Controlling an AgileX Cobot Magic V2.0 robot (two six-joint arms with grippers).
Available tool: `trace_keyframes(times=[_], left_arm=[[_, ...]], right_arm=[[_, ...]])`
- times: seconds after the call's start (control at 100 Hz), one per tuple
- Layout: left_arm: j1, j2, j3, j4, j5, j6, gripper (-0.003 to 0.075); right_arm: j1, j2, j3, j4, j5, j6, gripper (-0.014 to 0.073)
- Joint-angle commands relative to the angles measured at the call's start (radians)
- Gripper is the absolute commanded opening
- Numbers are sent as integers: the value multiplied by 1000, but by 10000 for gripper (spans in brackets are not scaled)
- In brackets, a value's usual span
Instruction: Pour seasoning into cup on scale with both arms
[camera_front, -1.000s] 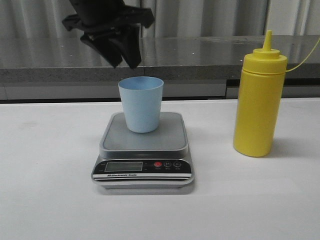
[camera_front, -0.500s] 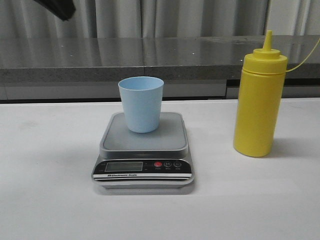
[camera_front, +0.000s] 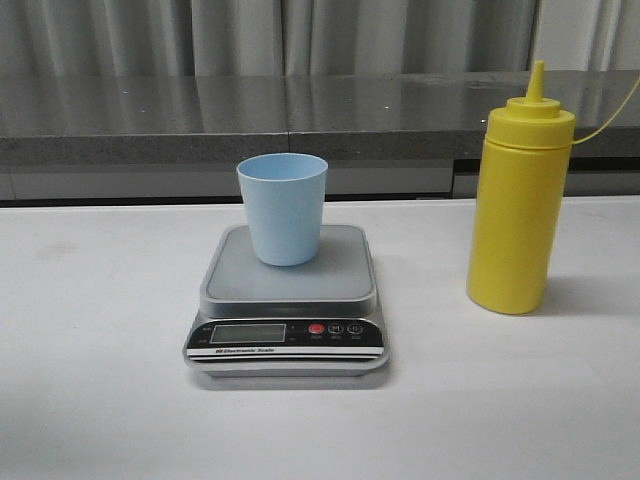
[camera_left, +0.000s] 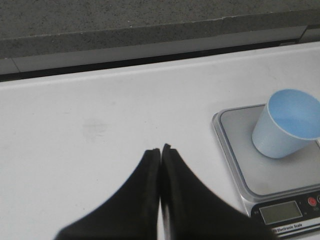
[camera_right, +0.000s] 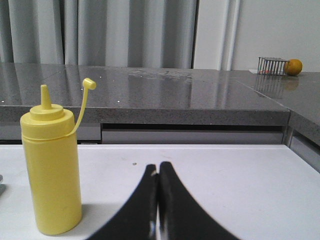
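Observation:
The pale blue cup (camera_front: 282, 207) stands upright on the silver-grey scale (camera_front: 288, 300) at the table's middle. The tall yellow seasoning bottle (camera_front: 518, 195) stands upright to the right of the scale, its cap tether hanging open. No gripper shows in the front view. In the left wrist view my left gripper (camera_left: 160, 148) is shut and empty above the white table, to the left of the scale (camera_left: 240, 150) and cup (camera_left: 286, 123). In the right wrist view my right gripper (camera_right: 158, 166) is shut and empty, to the right of the bottle (camera_right: 51, 167).
A grey stone counter (camera_front: 320, 115) runs behind the white table (camera_front: 100, 380), with curtains behind it. In the right wrist view a small wire basket (camera_right: 271, 65) and an orange fruit (camera_right: 294, 67) sit far back on the counter.
The left arm, which hung above the cup earlier, has risen up and left and has left the front view. The cup, scale and bottle have not moved.

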Motion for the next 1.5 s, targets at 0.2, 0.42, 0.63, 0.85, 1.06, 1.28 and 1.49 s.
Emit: trace_keyframes(times=[0.2, 0.42, 0.63, 0.85, 1.06, 1.28, 1.49], left_arm=[[4, -307, 245, -25, -200, -11, -20], [4, -525, 377, -13, -210, -11, -20], [4, -623, 395, -4, -203, -11, -20], [4, -622, 395, -4, -203, -11, -20], [4, -622, 395, -4, -203, -11, -20], [4, -622, 395, -4, -203, -11, -20], [4, -622, 395, -4, -203, -11, -20]], right_arm=[[1, -24, -19, 2, -85, -9, -67], [1, -24, -23, 2, -124, -9, -67], [1, 16, -107, 2, 1, 5, -67], [26, 203, -254, 2, 79, 5, -67], [80, 485, -383, 2, 151, 5, -65], [167, 697, -423, 2, 4, 5, 46], [262, 812, -423, 4, -139, 5, 526]])
